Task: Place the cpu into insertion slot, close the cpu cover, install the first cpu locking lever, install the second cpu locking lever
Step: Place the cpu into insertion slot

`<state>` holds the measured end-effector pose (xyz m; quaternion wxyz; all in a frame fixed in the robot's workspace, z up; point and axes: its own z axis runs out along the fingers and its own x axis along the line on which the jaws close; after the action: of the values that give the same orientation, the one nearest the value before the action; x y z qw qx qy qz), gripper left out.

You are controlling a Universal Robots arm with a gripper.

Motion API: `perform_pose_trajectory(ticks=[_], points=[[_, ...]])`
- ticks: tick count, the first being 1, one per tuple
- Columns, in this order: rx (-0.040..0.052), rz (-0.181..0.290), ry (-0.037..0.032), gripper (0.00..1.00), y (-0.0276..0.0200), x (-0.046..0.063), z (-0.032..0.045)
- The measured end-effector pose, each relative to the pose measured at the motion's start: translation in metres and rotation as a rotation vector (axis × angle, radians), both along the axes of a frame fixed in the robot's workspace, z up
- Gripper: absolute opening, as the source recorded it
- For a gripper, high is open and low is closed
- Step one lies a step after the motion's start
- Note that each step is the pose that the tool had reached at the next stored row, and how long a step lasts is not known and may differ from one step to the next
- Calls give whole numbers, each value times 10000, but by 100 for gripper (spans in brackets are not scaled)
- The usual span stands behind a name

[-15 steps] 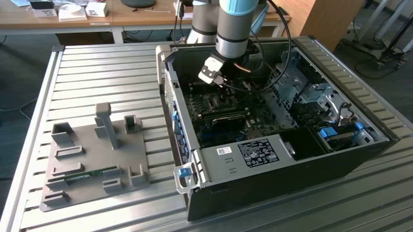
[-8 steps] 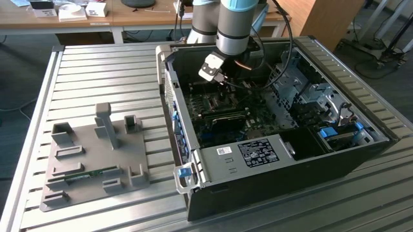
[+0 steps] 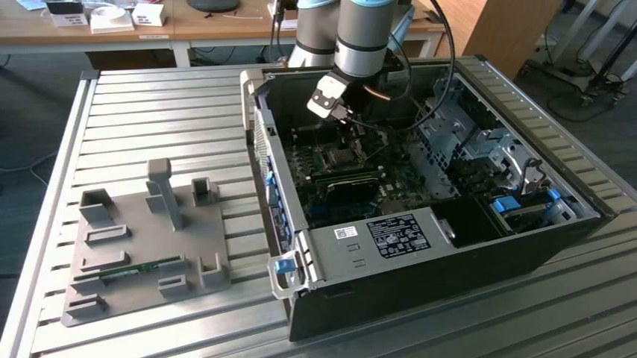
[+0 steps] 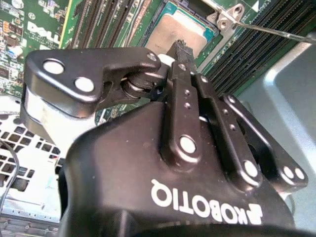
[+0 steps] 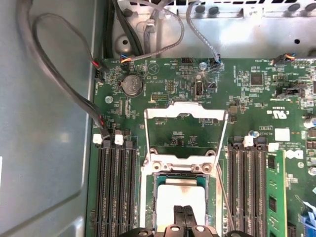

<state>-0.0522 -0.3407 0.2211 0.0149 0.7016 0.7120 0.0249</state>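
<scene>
The cpu [image 5: 180, 195], a silver square, lies flat in the insertion slot [image 5: 147, 197] on the green board. In the second wrist view the cpu [image 4: 183, 27] sits just beyond my fingertips. My gripper [image 5: 184, 216] hangs directly over the chip, its two black fingers pressed together with nothing between them; whether the tips touch the chip I cannot tell. The cpu cover [image 5: 185, 109] is swung open, away from the slot, with the board visible through its window. A thin wire locking lever [image 5: 224, 197] runs beside the slot, unlatched. In the exterior view the gripper [image 3: 347, 123] reaches down into the case.
Black memory slots [image 5: 116, 187] flank the socket on both sides, with a green memory module [image 5: 276, 197] standing further out. Cables [image 5: 54, 74] loop along the case wall. The open computer case [image 3: 428, 246] lies on a slatted table beside a grey fixture plate [image 3: 149, 246].
</scene>
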Motion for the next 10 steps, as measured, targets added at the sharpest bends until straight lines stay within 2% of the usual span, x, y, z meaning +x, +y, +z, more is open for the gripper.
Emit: perform_pose_trajectory(ticks=[10], points=[[0, 0, 0, 11, 0, 7, 1]])
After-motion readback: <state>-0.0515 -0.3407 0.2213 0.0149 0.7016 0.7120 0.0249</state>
